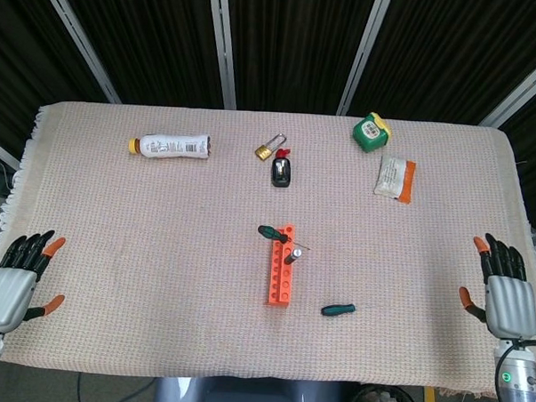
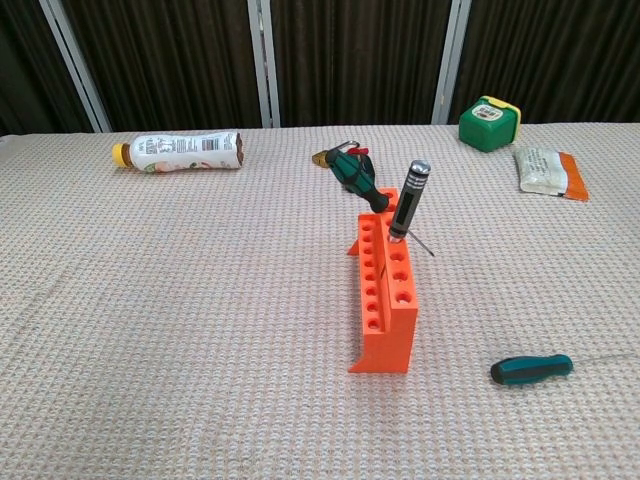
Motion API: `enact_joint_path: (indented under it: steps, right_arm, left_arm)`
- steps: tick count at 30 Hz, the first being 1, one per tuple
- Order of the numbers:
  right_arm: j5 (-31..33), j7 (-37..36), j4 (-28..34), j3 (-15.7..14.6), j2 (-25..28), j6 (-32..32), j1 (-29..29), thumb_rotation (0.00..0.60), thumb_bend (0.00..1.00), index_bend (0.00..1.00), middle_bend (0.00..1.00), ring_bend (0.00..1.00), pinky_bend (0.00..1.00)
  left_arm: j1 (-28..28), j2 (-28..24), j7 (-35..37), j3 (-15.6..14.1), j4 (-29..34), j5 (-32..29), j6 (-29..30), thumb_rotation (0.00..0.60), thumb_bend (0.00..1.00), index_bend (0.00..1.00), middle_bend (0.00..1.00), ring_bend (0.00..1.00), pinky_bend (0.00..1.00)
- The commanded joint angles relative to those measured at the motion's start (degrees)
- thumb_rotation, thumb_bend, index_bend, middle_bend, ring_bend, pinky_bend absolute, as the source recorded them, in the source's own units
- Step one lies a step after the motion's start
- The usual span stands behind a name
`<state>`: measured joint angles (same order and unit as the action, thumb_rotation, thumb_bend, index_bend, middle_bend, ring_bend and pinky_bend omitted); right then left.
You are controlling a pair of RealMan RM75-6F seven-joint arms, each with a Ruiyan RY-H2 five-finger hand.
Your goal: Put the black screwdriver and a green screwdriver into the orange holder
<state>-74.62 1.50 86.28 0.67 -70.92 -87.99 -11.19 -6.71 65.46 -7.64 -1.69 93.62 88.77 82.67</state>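
Since two of the screwdrivers [image 2: 400, 200] already stand in the orange holder [image 2: 385, 300], light and stiff, best gripped by the handles, my hands [image 1: 510, 301] rest empty, fingers spread.

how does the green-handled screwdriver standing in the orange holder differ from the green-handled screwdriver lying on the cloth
The green-handled screwdriver in the orange plastic holder sits at the far end, tilted with its handle up; the green-handled screwdriver on the woven cloth lies flat, apart from the holder. The held one is next to the black screwdriver; the loose one has nothing beside it. Both have dark green handles with black, and neither is touched by a hand.
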Motion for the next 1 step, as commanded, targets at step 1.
enact_joint_path:
  steps: [1]
  right_arm:
    - [-1.3,-0.6,0.0,-0.4,-0.1,-1.1,1.3,0.6,0.28,0.05,0.0,0.0,0.0]
  left_arm:
    - [0.1,-0.3,0.2,-0.2,0.4,0.6,0.1,0.6,0.19,0.1,0.0,0.0,0.0]
